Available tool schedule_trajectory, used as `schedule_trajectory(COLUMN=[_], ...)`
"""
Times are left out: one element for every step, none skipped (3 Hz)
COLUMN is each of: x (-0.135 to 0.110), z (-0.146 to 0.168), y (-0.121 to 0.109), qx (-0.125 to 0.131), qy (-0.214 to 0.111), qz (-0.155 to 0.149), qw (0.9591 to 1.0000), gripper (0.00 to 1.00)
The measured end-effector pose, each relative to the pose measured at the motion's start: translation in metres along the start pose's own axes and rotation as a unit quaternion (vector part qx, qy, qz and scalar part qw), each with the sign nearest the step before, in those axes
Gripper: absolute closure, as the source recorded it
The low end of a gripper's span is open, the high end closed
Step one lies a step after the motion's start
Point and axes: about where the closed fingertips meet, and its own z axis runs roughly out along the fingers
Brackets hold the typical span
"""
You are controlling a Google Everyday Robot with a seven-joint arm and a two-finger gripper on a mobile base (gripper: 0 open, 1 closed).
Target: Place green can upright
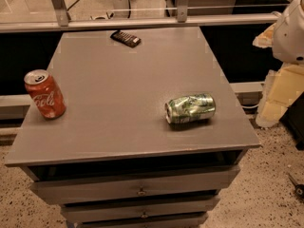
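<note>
The counter (118,127) was a flat grey top over a chest of drawers (137,186), of which three fronts showed, two of them with a small knob. It stood on a speckled floor (266,175). Behind it, at 12 o'clock, ran a grey metal rail (142,23).

There were two cans on the counter. The one green can (190,108) lay on its side at about 4 o'clock from the middle, dented, with one end facing 9 o'clock. The one red cola can (45,94) stood upright at 9 o'clock, near the left edge and well apart from it. One dark flat device (126,38) lay at 12 o'clock, near the far edge.

The gripper was at the right edge of the view, with the jaws fully open. A white rounded robot part (290,30) showed at 2 o'clock.
</note>
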Motion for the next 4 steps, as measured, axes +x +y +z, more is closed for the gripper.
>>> schedule_trajectory(x=[-0.005, -0.034, -0.065, -0.084], z=[0.003, 0.024, 0.058, 0.1], y=[0.001, 0.005, 0.017, 0.033], qx=[-0.001, -0.007, -0.024, -0.04], qy=[-0.001, -0.008, -0.015, -0.021], qz=[-0.006, -0.046, -0.089, -0.134], qw=[1.0, 0.9989, 0.9956, 0.99], gripper=[0.0, 0.0, 0.0, 0.0])
